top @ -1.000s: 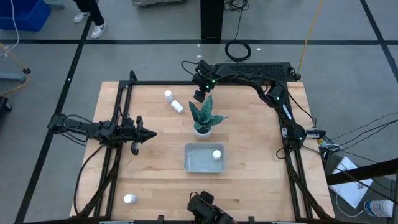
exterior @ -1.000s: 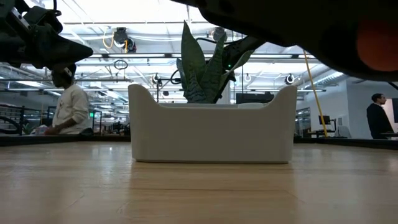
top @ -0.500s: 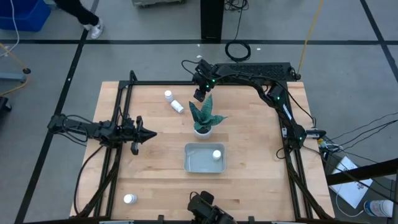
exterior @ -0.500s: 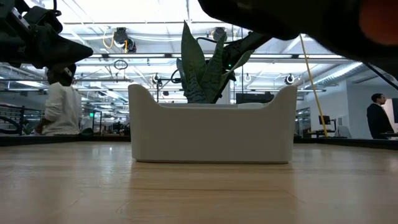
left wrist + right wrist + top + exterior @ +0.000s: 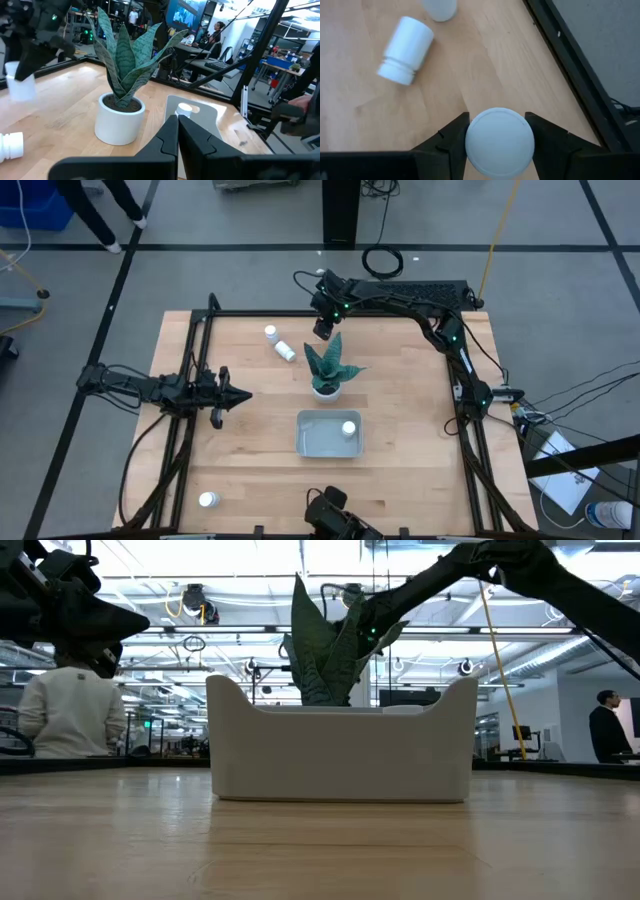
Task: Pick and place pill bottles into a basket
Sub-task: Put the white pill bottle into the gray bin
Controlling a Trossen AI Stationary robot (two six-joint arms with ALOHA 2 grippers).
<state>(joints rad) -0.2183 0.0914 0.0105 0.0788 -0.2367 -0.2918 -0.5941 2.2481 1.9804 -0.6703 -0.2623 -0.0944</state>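
Observation:
My right gripper (image 5: 322,330) hangs over the table's far edge, behind the plant, shut on a white pill bottle (image 5: 500,142), which also shows as a white cylinder (image 5: 20,87) in the left wrist view. One pill bottle (image 5: 270,333) stands upright and another (image 5: 286,351) lies on its side just left of that gripper. One more (image 5: 348,428) stands inside the pale basket (image 5: 312,442) at the table's middle. Another pill bottle (image 5: 208,500) stands at the near left corner. My left gripper (image 5: 240,394) waits at the left, shut and level. My right gripper pinches the pill bottle's round side walls (image 5: 470,145) between its two fingers, one finger (image 5: 447,142) on each side. The fingers slant down from the far right. One round end of the bottle faces the wrist camera, and the rest hangs below the fingers (image 5: 22,92).
A small white pot with a spiky green plant (image 5: 328,370) stands between the right gripper and the basket. A black frame (image 5: 300,313) borders the table. A person (image 5: 70,710) is in the room beyond the table.
My right arm has risen a little at the far edge; in the low view it has lifted toward the top of the picture. The other bottles, the basket and my left arm have kept still.

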